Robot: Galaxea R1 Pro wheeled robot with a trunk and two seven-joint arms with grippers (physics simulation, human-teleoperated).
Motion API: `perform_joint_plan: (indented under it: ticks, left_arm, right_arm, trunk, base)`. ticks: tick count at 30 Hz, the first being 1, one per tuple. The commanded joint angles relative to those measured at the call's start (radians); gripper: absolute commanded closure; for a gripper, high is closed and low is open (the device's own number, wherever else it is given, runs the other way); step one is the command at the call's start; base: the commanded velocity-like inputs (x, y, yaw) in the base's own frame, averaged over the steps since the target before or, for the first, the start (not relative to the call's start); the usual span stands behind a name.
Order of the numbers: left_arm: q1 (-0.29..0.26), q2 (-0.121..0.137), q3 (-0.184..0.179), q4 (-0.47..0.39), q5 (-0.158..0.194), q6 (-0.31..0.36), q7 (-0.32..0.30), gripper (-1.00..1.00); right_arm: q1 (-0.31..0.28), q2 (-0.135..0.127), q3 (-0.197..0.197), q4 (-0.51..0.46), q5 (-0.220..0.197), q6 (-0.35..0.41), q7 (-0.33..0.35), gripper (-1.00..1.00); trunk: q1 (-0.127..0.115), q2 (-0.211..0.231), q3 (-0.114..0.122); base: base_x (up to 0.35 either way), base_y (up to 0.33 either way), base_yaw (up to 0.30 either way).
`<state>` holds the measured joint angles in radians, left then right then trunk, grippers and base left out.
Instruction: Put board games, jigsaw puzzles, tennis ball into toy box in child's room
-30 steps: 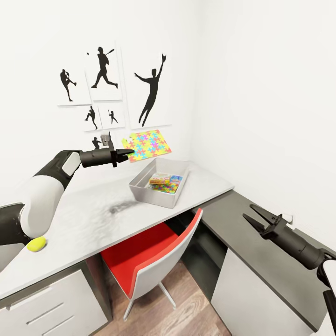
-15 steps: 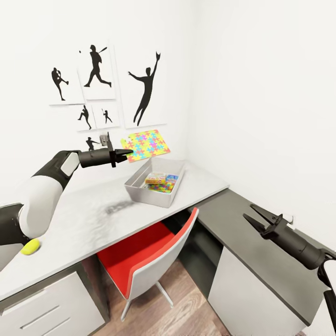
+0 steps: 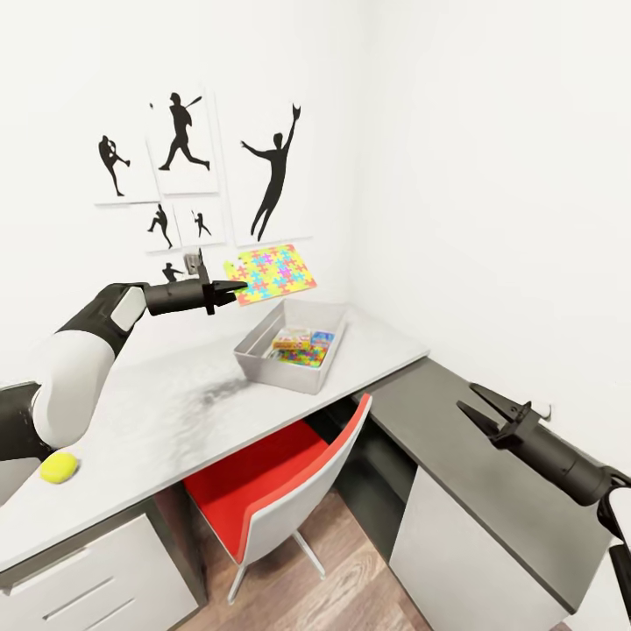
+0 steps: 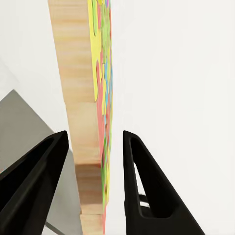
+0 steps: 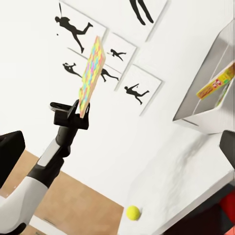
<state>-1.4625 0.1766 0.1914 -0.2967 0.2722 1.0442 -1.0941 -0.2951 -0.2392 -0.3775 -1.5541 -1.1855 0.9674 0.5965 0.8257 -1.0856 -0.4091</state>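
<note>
My left gripper (image 3: 233, 290) is shut on one jigsaw puzzle (image 3: 270, 273), a thin multicoloured panel held in the air just above the far left corner of the toy box (image 3: 273, 367). In the left wrist view the puzzle (image 4: 93, 98) shows edge-on between the two black fingers (image 4: 147, 186). The grey toy box stands on the table (image 3: 166, 412) and holds colourful board games (image 3: 294, 336) and another jigsaw puzzle (image 3: 308, 354). The tennis ball (image 3: 59, 467) lies at the table's near left. My right gripper (image 3: 478, 407) hangs open and empty over the dark cabinet.
A red and white chair (image 3: 280, 473) is tucked under the table below the toy box. A low dark grey cabinet (image 3: 491, 464) runs along the right wall. Baseball-player prints (image 3: 276, 166) hang behind the table. White drawers (image 3: 96, 587) are at the near left.
The whole view has shifted a little, so the head moved. My left gripper still holds the puzzle at about the same spot above the toy box. The right arm has not moved.
</note>
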Motion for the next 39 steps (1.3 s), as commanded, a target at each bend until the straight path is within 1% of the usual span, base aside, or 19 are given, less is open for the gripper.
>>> perform_joint_plan:
  ticks: [1,6,16,21,25,28,33,39]
  left_arm:
    - [-0.001,0.0,0.003,0.001,-0.005,0.003,-0.004,1.0]
    - [-0.001,0.0,0.003,0.001,-0.005,0.003,-0.004,1.0]
    - [-0.001,0.0,0.0,0.001,-0.007,0.003,-0.004,1.0]
    - [-0.001,0.0,0.0,0.001,-0.007,0.003,-0.004,1.0]
    - [-0.001,0.004,0.0,0.001,-0.006,0.003,-0.005,1.0]
    - [0.0,0.013,0.0,0.001,-0.006,0.003,-0.006,1.0]
    - [0.001,0.016,0.001,0.001,-0.004,0.003,-0.005,1.0]
    - [0.003,0.018,0.002,0.001,-0.002,0.003,-0.004,1.0]
  right_arm:
    - [-0.001,-0.003,-0.001,-0.003,0.004,0.006,0.001,-1.0]
    - [-0.001,-0.008,0.001,-0.017,0.006,0.009,-0.017,-1.0]
    - [-0.001,0.001,0.002,-0.021,0.006,0.007,-0.015,-1.0]
    - [-0.001,0.003,0.003,-0.021,0.006,0.007,-0.014,-1.0]
    - [-0.001,0.003,0.003,-0.021,0.006,0.007,-0.014,-1.0]
    - [-0.001,0.004,0.004,-0.021,0.006,0.006,-0.015,-1.0]
    - [-0.001,0.004,0.005,-0.021,0.006,0.003,-0.015,-1.0]
    - [-0.001,0.004,0.007,-0.021,0.006,0.001,-0.015,-1.0]
  trunk:
    - [-0.004,0.007,0.002]
    - [-0.023,0.042,0.018]
    - [-0.061,0.112,0.049]
    - [-0.081,0.147,0.069]
    - [-0.081,0.147,0.073]
    - [-0.081,0.147,0.077]
    - [-0.081,0.147,0.083]
    - [-0.081,0.147,0.085]
  base:
    - [0.0,0.0,0.0]
    - [0.0,0.0,0.0]
    - [0.0,0.0,-0.001]
    - [0.0,0.0,-0.127]
    - [0.0,0.0,-0.194]
    - [0.0,0.0,-0.205]
    - [0.067,0.01,-0.2]
    - [0.144,0.029,-0.057]
